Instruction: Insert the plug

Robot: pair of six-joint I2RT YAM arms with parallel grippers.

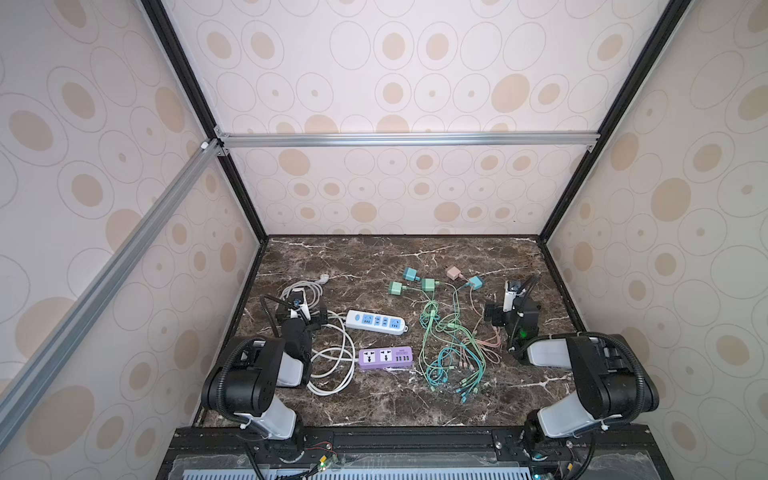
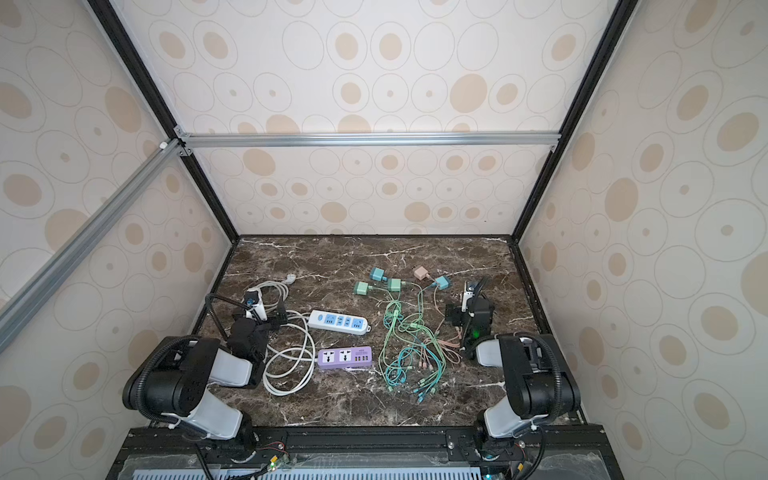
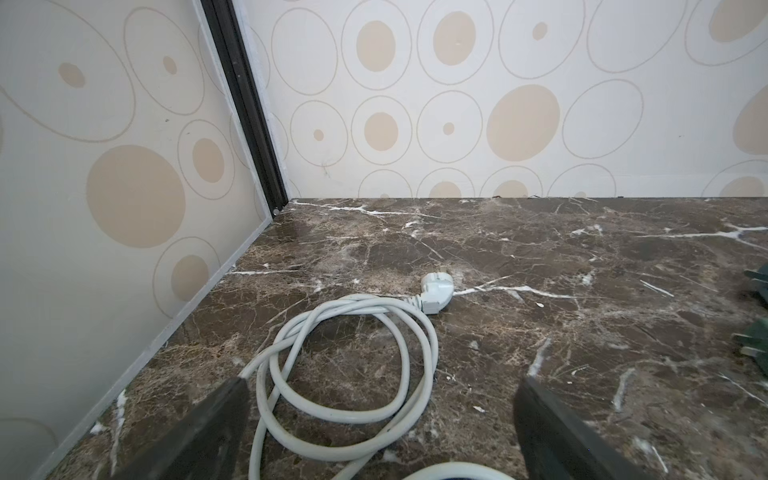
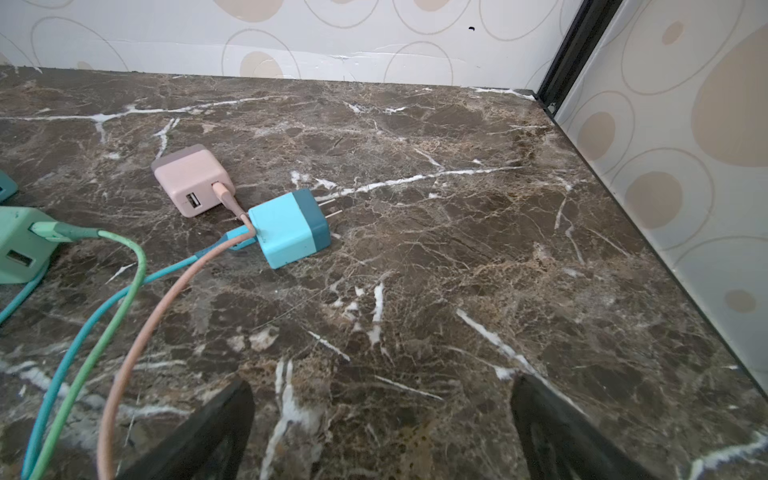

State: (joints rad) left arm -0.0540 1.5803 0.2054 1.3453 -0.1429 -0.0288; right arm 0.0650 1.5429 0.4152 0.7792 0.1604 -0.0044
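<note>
Several small charger plugs lie at the back of the marble table: a blue one (image 4: 289, 228) with bare prongs, a pink one (image 4: 191, 180) and a green one (image 4: 20, 245), each with a cable. In both top views a white power strip (image 1: 376, 322) and a purple power strip (image 1: 385, 357) lie mid-table. The white strip's cord ends in a white plug (image 3: 436, 291). My left gripper (image 3: 382, 386) stands open over the coiled white cord (image 3: 353, 374). My right gripper (image 4: 382, 388) is open above bare marble, short of the blue plug.
A tangle of green, teal and pink cables (image 1: 451, 353) spreads between the strips and the right arm. Patterned walls close the table on the left (image 3: 124, 187), back and right (image 4: 685, 166). Two more plugs, teal (image 1: 411, 273) and green (image 1: 397, 287), lie near the back.
</note>
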